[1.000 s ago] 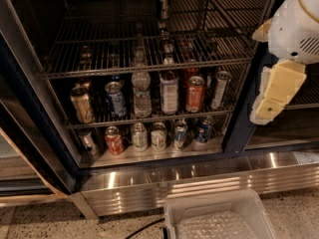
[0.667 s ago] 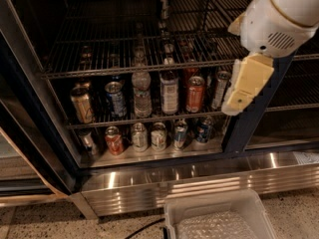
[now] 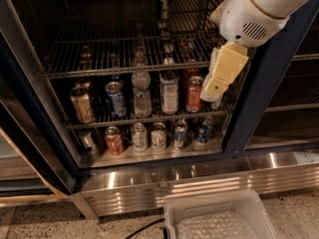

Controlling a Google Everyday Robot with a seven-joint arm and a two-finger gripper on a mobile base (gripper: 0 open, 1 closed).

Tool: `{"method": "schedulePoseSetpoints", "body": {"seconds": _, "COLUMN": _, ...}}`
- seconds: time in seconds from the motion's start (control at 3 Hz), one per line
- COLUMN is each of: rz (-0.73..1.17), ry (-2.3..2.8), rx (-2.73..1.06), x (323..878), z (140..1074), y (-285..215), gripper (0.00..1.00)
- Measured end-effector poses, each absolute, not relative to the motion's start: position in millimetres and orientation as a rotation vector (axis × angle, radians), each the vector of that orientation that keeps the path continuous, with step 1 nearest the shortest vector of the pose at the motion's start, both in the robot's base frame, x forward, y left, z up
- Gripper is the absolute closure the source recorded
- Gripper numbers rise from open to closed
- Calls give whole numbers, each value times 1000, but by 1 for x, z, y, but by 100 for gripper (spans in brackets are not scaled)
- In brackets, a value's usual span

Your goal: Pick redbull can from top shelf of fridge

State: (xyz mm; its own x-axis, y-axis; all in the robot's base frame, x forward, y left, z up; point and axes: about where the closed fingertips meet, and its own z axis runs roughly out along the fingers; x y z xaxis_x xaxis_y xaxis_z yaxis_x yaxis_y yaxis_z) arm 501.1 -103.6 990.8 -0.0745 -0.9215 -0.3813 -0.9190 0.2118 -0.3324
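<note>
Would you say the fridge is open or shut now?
Open: nothing covers the fridge front, and the hand hangs at the right of the top shelf.

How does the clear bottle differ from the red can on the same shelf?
The clear bottle is taller and see-through; the red can is shorter and opaque, with a silver top. Both stand upright on the middle shelf. The gripper hangs just right of the can.

Speckled floor (image 3: 35, 223) is spreading around a clear plastic bin (image 3: 209, 197); a dark cable (image 3: 144, 229) is lying just left of the bin; the gripper (image 3: 224, 73) is hanging high above it.
</note>
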Motion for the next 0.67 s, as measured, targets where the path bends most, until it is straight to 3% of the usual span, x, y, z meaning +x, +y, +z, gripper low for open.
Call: {"method": "schedulePoseSetpoints", "body": {"seconds": 0.67, "rz": 44, "ry": 1941, "rx": -1554, "x": 556, "z": 967, "y": -119, "gripper": 0}}
